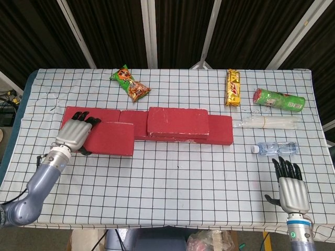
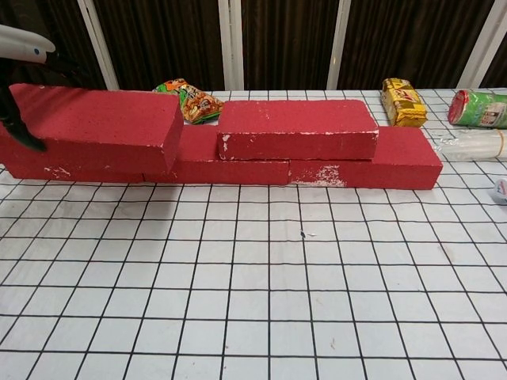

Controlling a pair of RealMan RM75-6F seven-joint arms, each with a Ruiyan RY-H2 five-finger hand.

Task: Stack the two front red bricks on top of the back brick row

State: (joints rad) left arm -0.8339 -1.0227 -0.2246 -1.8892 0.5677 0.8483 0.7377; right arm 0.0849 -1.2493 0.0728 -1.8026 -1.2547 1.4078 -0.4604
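Red foam bricks are what we are stacking. One rectangular red brick (image 1: 178, 122) already lies on top of the back row of red bricks (image 1: 220, 130), over its middle and right. We judge we are on the second placement. Our left hand (image 1: 73, 137) grips the other rectangular red brick (image 1: 109, 138) by its left end, fingers over its top and the thumb at its near face. In the chest view this carried brick (image 2: 93, 119) hangs in front of and partly above the row's left part; we cannot tell whether it touches the row yet. It seems to sit nearer us than the stacked brick does.

Next, in our judgement, we need to carry it a little further back and set it flat on the left bricks, its right end just beside the stacked brick, then release.

Our right hand (image 1: 291, 188) hovers well apart at the near right of the checked tablecloth (image 1: 183, 183), fingers spread and holding nothing, near a clear plastic water bottle (image 1: 275, 148).
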